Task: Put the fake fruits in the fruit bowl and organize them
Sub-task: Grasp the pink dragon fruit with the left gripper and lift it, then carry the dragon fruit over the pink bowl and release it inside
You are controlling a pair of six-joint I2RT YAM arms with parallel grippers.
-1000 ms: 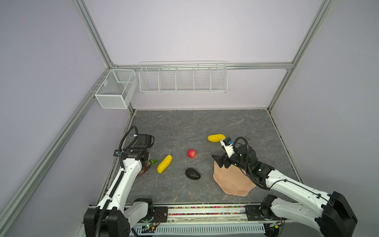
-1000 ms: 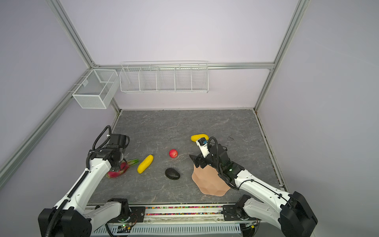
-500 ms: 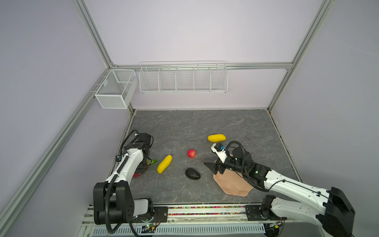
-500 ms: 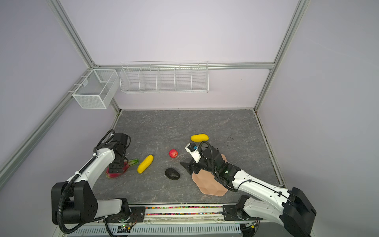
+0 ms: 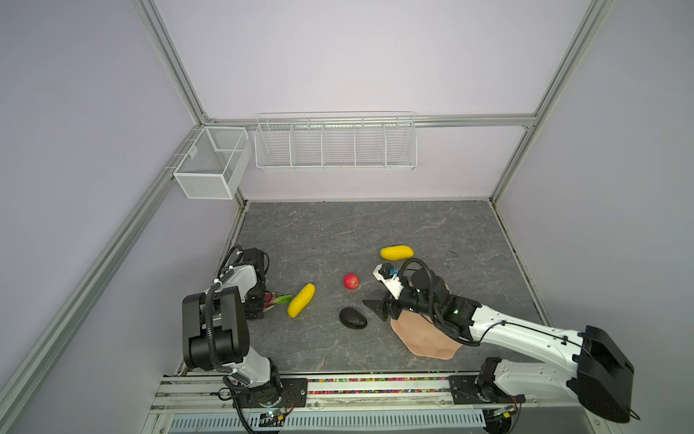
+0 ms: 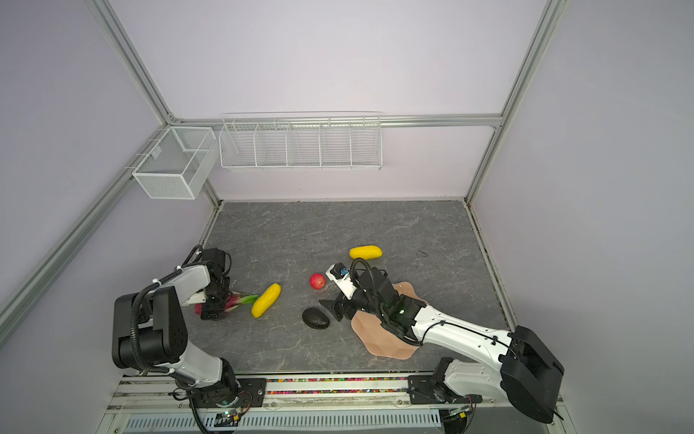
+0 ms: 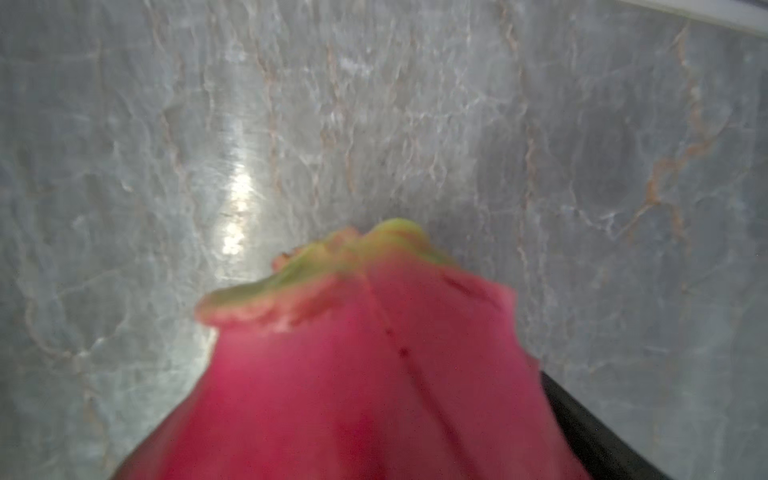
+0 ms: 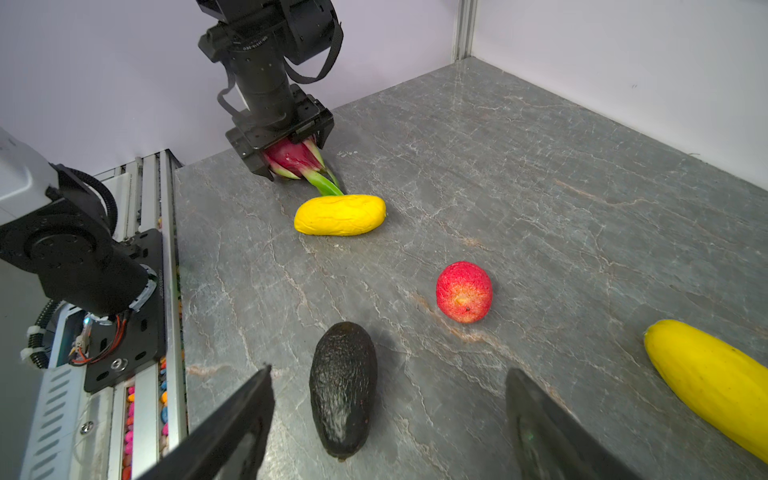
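Shifted toward avocado (image 8: 343, 388), right pincer (image 8: 388, 370) gapes; left pincer (image 8: 295, 160) straddles dragon fruit (image 7: 374, 374).

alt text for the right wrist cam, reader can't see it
Open right gripper well above a grey table, an avocado just ahead of its fingers. Beyond lie a red fruit, a near yellow fruit at the frame edge and a far yellow fruit; behind that, the left gripper straddles a dragon fruit.
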